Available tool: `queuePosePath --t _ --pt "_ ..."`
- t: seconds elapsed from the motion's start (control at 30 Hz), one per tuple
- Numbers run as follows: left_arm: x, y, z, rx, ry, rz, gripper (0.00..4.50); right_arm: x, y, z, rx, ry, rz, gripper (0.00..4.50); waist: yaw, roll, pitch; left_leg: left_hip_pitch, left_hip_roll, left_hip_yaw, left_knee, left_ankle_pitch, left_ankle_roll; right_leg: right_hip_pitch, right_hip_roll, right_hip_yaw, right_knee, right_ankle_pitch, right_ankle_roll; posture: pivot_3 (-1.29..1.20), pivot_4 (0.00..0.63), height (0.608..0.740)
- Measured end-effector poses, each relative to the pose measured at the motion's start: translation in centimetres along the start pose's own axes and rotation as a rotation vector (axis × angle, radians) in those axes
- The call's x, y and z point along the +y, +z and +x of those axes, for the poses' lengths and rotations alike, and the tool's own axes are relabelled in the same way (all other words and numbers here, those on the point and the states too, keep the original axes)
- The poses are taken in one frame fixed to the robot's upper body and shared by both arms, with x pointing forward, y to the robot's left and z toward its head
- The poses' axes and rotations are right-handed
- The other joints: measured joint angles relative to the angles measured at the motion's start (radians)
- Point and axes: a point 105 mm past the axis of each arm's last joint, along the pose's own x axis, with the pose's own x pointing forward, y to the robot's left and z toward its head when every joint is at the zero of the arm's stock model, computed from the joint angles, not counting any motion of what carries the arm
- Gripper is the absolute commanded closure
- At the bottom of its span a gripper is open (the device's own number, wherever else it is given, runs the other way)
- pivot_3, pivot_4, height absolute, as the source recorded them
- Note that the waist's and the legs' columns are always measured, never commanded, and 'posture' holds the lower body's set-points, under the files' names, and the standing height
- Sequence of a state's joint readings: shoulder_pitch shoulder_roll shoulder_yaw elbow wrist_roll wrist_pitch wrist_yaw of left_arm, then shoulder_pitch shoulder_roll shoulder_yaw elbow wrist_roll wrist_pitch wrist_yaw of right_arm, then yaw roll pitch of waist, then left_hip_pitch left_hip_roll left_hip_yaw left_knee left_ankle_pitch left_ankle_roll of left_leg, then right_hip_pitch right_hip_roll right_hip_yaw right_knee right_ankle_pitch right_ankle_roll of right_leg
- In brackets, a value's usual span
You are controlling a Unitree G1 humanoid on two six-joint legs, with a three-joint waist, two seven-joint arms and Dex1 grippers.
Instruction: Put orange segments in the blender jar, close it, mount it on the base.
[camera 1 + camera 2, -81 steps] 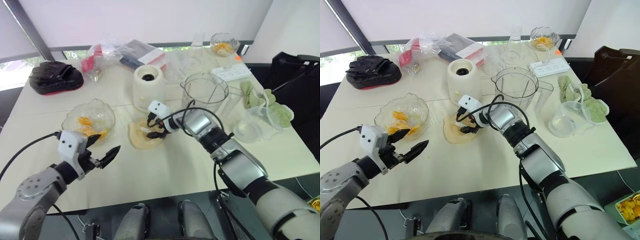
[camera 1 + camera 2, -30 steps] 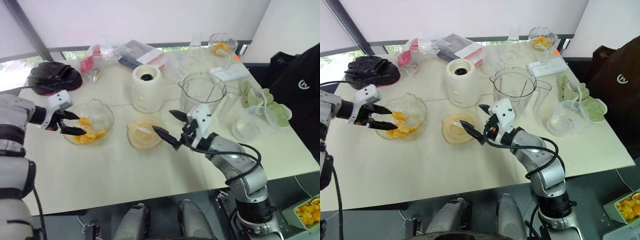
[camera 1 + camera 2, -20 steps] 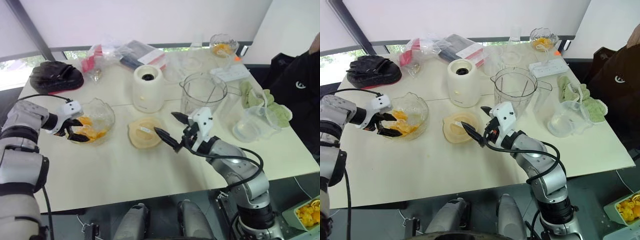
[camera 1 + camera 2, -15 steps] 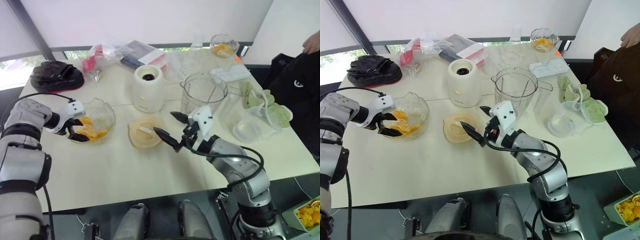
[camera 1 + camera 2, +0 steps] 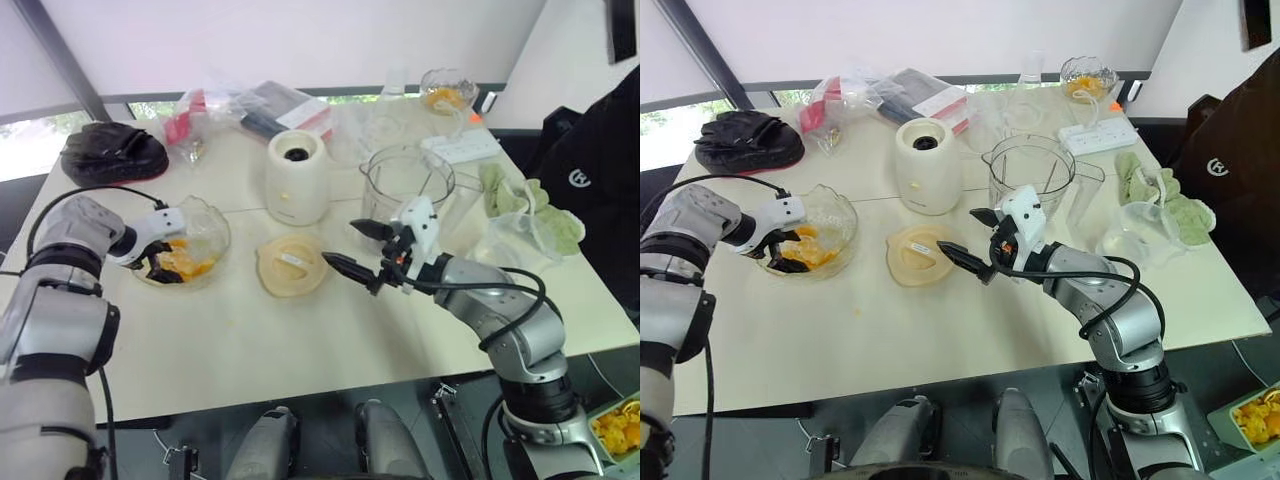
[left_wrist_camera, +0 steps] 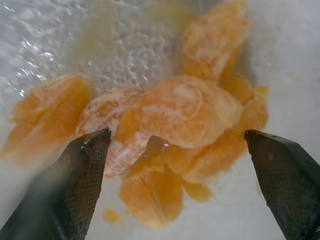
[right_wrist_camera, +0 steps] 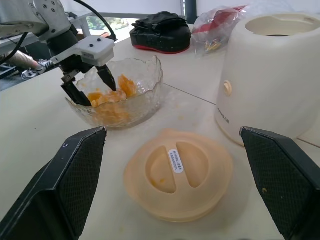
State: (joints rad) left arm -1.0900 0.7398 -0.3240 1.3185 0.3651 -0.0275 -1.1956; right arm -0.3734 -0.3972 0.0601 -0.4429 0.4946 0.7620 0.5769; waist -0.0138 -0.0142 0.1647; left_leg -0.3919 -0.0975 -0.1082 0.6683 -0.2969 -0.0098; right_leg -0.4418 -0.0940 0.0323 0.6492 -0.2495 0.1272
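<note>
Picking the orange segments (image 6: 175,125) out of the scalloped glass bowl (image 5: 212,232) is the step in hand. The left gripper (image 5: 166,258) is lowered into the bowl with its fingers spread wide on either side of the pile, nothing yet clamped. One segment should be centred between the fingers (image 6: 80,185) before closure; the soft fruit is judged likely to crush or slip, so a gentle squeeze is advised. The bowl may slide if its rim is pushed. The right gripper (image 5: 978,243) hangs parted and empty above the table, near the beige lid (image 5: 920,255). The blender jar (image 5: 1032,180) stands empty beside the base (image 5: 927,165), awaiting the fruit.
</note>
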Motion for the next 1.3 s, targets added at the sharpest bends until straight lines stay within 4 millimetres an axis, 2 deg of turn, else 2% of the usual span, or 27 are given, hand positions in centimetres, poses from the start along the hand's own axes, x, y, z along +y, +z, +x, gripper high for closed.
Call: queuePosePath --t 0.23,0.33,0.57,0.6,1.2,1.3 --pt "0.0 1.0 0.8 -0.028 0.025 -0.021 0.0 -0.4 -0.1 -0.1 0.008 -0.033 -0.005 0.02 0.0 0.0 0.0 0.0 0.0 0.0 0.0 0.0 0.0 0.0 0.0 0.0 0.001 0.0 0.0 0.0 0.15 0.74" --pt "-0.1 1.2 1.1 -0.031 0.022 -0.026 0.72 -0.5 -0.3 -0.2 0.016 -0.05 -0.001 0.0 0.0 0.0 0.0 0.0 0.0 0.0 0.0 0.0 0.0 0.0 0.0 0.0 0.001 0.0 0.0 0.0 0.15 0.74" --pt "-0.4 1.5 1.5 -0.034 0.009 -0.018 4.26 -0.7 -0.4 -0.2 0.02 -0.071 0.001 0.0 -0.001 0.0 0.0 0.0 0.0 0.0 0.001 0.0 -0.001 0.0 0.0 0.0 0.001 0.0 0.0 0.0 0.15 0.74" --pt "-0.4 1.6 1.5 -0.035 0.008 -0.017 4.46 -0.8 -0.4 -0.2 0.02 -0.072 0.001 0.0 -0.002 0.0 0.0 0.0 0.0 0.0 0.001 0.001 -0.001 0.0 0.0 0.0 0.001 0.0 0.0 0.0 0.15 0.74" --pt "-0.7 1.8 1.4 -0.093 -0.023 -0.059 4.46 -0.8 -0.2 0.1 0.028 -0.047 -0.007 0.0 -0.005 0.0 0.0 0.0 0.0 0.0 0.001 0.001 -0.001 0.0 0.0 0.0 0.001 0.0 0.0 0.0 0.15 0.74" --pt "-0.8 2.1 1.3 -0.111 -0.043 -0.064 3.21 -1.0 -0.1 0.2 0.034 -0.04 -0.015 0.0 -0.005 0.0 0.0 0.0 0.0 0.0 0.001 0.001 -0.001 0.0 0.0 0.0 0.001 0.0 0.0 0.0 0.15 0.74"
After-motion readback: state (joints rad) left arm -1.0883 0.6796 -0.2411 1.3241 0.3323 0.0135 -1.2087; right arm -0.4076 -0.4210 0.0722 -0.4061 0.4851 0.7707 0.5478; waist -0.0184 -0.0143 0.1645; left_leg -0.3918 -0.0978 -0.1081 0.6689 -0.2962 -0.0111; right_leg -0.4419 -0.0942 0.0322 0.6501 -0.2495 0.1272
